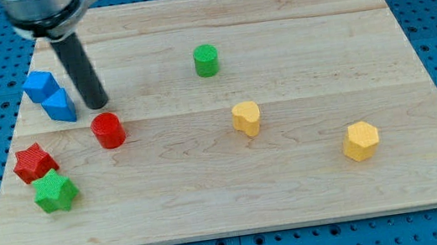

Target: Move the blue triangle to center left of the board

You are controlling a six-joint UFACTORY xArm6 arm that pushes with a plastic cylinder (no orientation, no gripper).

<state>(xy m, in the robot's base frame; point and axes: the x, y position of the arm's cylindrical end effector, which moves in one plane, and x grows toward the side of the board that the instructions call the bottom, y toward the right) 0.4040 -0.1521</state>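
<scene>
The wooden tabletop was seen with eight blocks on it, and places are given from my tip, the lower end of the dark rod. No claw state could be told: the arm ended in that plain rod, and nothing was gripped by it.

Farthest to the view's left of my tip, and lower, the red star was found near the tabletop's left edge. The blue block, whose shape could not be made out exactly, was placed to the left of my tip and slightly higher. The green star was set down-left of my tip, touching or almost touching the red star above it. The blue triangle was seen just beside my tip on its left, pressed against the other blue block; whether it was touched by the rod could not be told.

The red cylinder was located just below my tip, a shade to the right. Well apart to the right and a little higher, the green cylinder was found. The yellow block, of unclear shape, was placed right of my tip and lower. The yellow hexagon was seen farthest right and lower.
</scene>
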